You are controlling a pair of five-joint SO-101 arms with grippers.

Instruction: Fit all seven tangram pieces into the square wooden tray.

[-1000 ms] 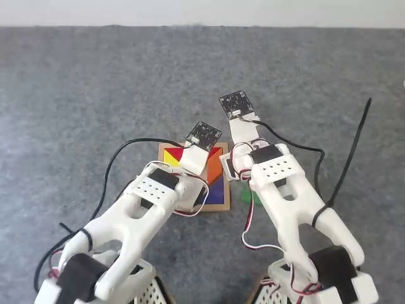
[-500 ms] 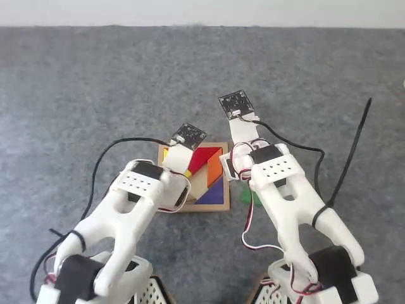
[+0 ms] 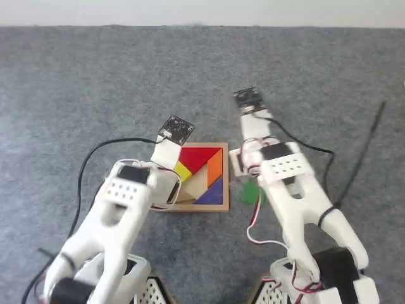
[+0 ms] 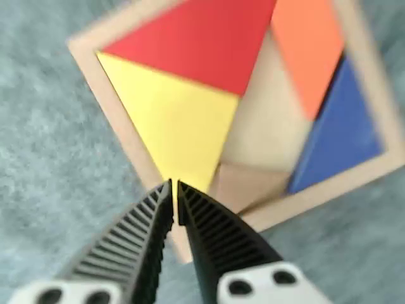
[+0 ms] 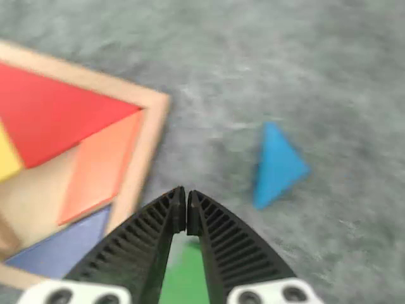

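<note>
The square wooden tray (image 3: 196,206) holds a red triangle (image 3: 201,156), a yellow triangle (image 3: 182,170), an orange piece (image 3: 215,168) and a blue triangle (image 3: 212,192); bare wood (image 4: 266,133) shows between them. My left gripper (image 4: 174,185) is shut and empty, its tips over the yellow triangle (image 4: 183,120) near the tray's left rim (image 4: 117,123). My right gripper (image 5: 186,192) is shut and empty over the carpet just right of the tray's rim (image 5: 152,136). Under it lies a green piece (image 5: 183,278) (image 3: 251,192), and a light blue triangle (image 5: 275,166) lies farther off.
Grey carpet covers the table. The left arm (image 3: 123,196) stands left of the tray and the right arm (image 3: 285,171) to its right, with cables trailing from both. Open carpet lies beyond the tray.
The left arm has swung left, from over the tray's middle to its left side, uncovering the pieces. The right arm has shifted a little to the right, and the green piece shows more.
</note>
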